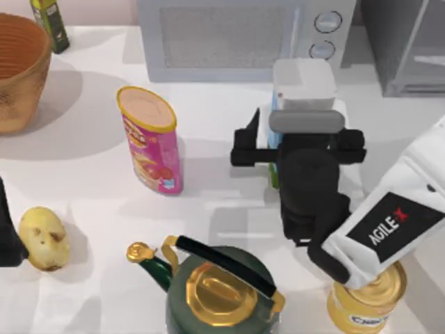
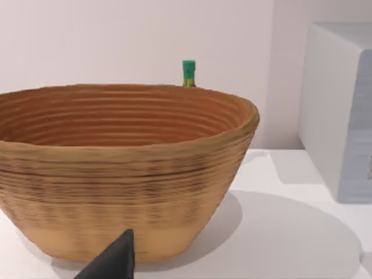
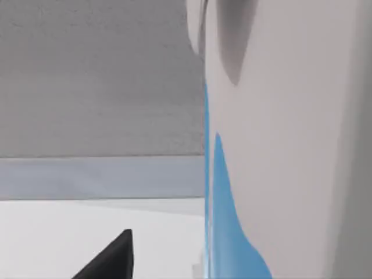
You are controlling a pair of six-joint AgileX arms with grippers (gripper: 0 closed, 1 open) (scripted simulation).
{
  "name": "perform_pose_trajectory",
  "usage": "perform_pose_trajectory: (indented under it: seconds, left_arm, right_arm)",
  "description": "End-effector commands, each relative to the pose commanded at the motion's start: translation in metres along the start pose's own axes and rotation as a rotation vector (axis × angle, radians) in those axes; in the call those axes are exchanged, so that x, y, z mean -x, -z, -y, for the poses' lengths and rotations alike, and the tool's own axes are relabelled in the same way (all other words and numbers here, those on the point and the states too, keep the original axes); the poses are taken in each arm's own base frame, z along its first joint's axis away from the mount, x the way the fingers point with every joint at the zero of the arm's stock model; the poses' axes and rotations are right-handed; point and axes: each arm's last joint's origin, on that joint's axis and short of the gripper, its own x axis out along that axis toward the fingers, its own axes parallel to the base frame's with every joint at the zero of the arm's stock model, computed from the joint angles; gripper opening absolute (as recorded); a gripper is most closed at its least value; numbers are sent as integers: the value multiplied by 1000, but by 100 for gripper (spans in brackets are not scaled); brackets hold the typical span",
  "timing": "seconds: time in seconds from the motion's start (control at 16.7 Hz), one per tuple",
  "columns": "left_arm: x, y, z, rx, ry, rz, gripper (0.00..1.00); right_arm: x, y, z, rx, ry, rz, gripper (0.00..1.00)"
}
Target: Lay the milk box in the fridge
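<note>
- The milk box (image 1: 304, 82), a tall carton with a white top, stands upright on the white table (image 1: 208, 188) a little right of centre, just in front of the white microwave (image 1: 243, 38).
- The right gripper (image 1: 299, 147) sits at the carton's near side, its black fingers spread to either side of it; I cannot tell whether they are clenched on the carton or merely around it.
- From the right wrist camera, the milk box (image 3: 279, 145) looms very close, white with a blue patch low down.
- The grey fridge (image 1: 407, 45) stands at about two o'clock from the carton, in the table's far right corner.
- A pink crisps tube (image 1: 149, 139) stands at about nine o'clock from the carton, well apart from it.
- A green kettle with a gold lid (image 1: 219, 292) sits at the near edge, at seven o'clock from the carton.
- A yellow can (image 1: 365, 299) is at five o'clock, partly under the right arm.
- A potato (image 1: 43, 239) lies near the left edge, just beside the left gripper (image 1: 7, 233), which is parked there; whether it is released or clenched cannot be told.
- A woven basket (image 1: 21, 69) sits far left, with a green-capped bottle (image 1: 50, 21) behind it.
</note>
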Motion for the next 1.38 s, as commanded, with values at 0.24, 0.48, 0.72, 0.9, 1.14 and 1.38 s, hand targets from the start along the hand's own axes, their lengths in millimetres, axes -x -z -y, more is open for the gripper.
perform_pose_trajectory:
  seconds: [0.24, 0.48, 0.72, 0.9, 1.14, 1.38]
  left_arm:
    - [0, 0, 0, 0, 0, 0, 100]
    - [0, 0, 0, 0, 0, 0, 100]
    - [0, 0, 0, 0, 0, 0, 100]
    - [0, 0, 0, 0, 0, 0, 100]
    - [0, 0, 0, 0, 0, 0, 100]
    - [0, 0, 0, 0, 0, 0, 100]
  right_arm:
    - [0, 0, 0, 0, 0, 0, 100]
    - [0, 0, 0, 0, 0, 0, 70]
    - [0, 0, 0, 0, 0, 0, 40]
    - [0, 0, 0, 0, 0, 0, 17]
    - [0, 0, 0, 0, 0, 0, 0]
    - [0, 0, 0, 0, 0, 0, 0]
